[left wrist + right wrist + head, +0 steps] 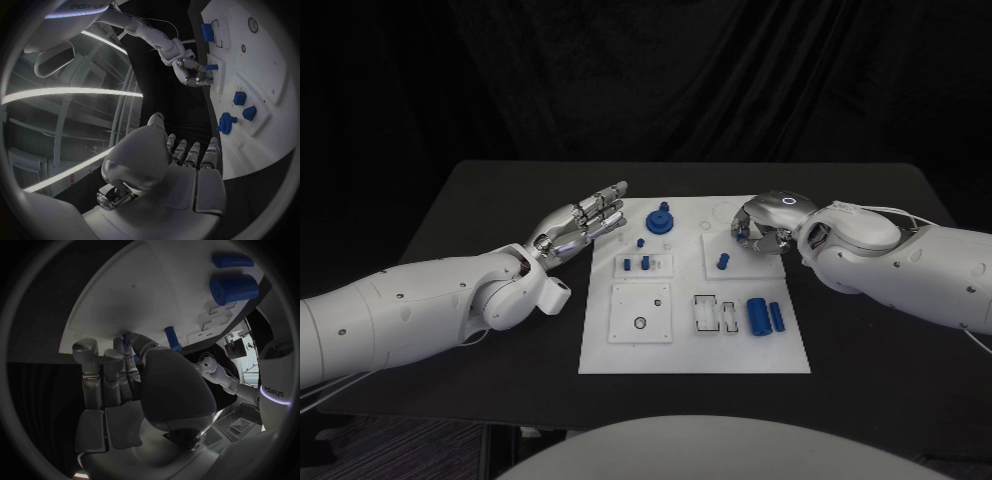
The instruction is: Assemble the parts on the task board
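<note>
The white board (692,345) lies in the middle of the black table (473,200). The left robot hand (583,222) hovers just off the board's left edge near its far corner, fingers straight and apart, holding nothing. The right robot hand (764,228) is over the board's far right part, fingers curled down at a small blue piece (128,340) (whether it actually grips it, I cannot tell). A blue peg (723,262) stands just nearer than that hand, and two blue cylinders (764,315) lie at the board's near right.
</note>
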